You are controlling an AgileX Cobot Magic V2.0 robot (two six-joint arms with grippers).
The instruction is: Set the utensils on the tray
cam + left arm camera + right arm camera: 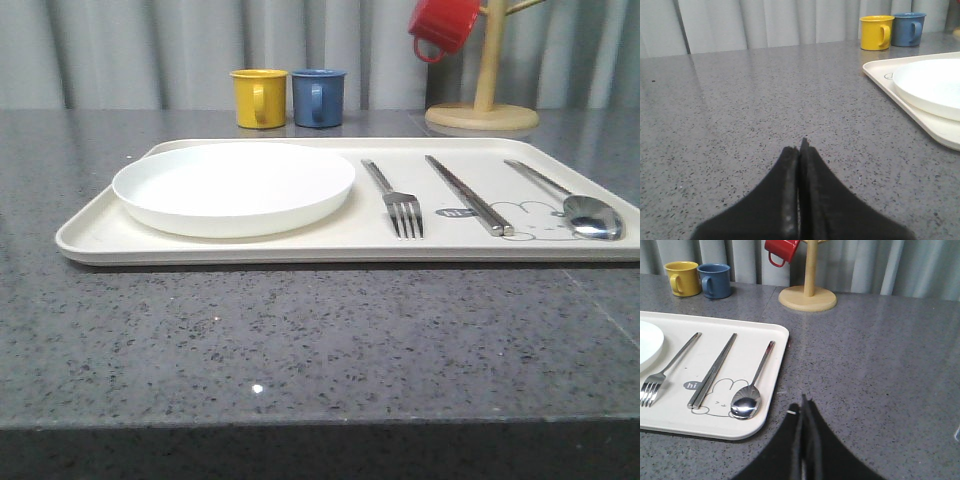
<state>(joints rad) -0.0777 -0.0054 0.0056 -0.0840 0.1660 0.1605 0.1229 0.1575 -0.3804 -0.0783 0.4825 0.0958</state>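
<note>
Plate (233, 187), fork (397, 201), chopsticks (466, 195) and spoon (572, 203) lie side by side on the tray (95, 230), looks done; my left gripper (801, 150) and right gripper (803, 407) are closed, empty, parked off it.

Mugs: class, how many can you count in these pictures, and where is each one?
3. The yellow mug and blue mug stand side by side on the counter behind the tray; the red mug hangs on the wooden mug tree. None seems hidden.

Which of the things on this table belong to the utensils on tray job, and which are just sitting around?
Part of the job: tray, white plate, fork, chopsticks, spoon.

Just lying about: yellow mug, blue mug, red mug, wooden mug stand.
</note>
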